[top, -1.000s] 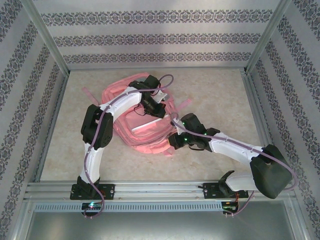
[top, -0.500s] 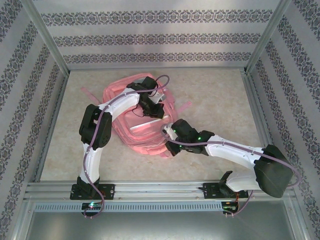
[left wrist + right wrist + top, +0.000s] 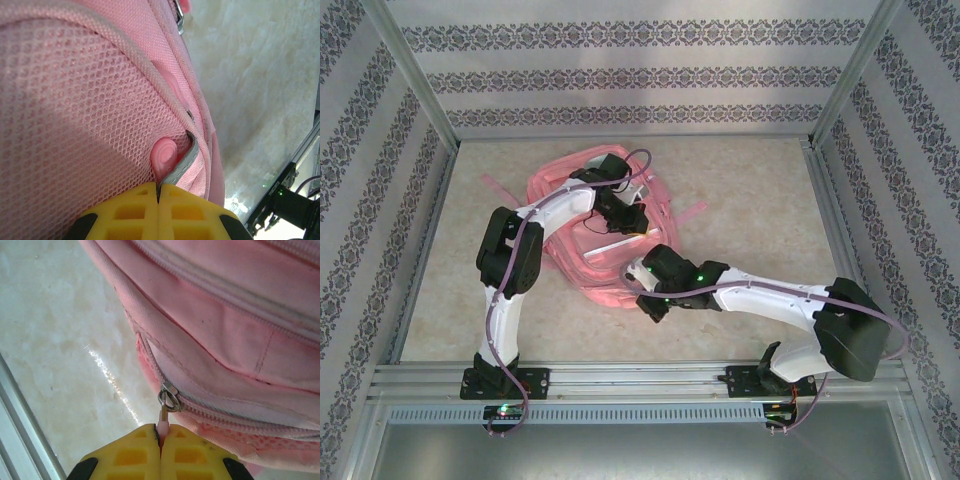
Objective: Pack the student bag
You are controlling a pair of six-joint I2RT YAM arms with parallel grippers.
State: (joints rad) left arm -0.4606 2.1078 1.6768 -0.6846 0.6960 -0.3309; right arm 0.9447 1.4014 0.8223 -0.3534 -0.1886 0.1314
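Pink mesh student bag, round rubbery zip pull, marbled tabletop

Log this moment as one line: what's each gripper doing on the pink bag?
left gripper: shut on grey tab | right gripper: shut on zipper pull | student bag: lying on table

The student bag lies flat on the counter, left of centre. The left gripper sits over the bag's right side, clamped on a tab. The right gripper meets the bag's near right edge, clamped on a zipper pull.
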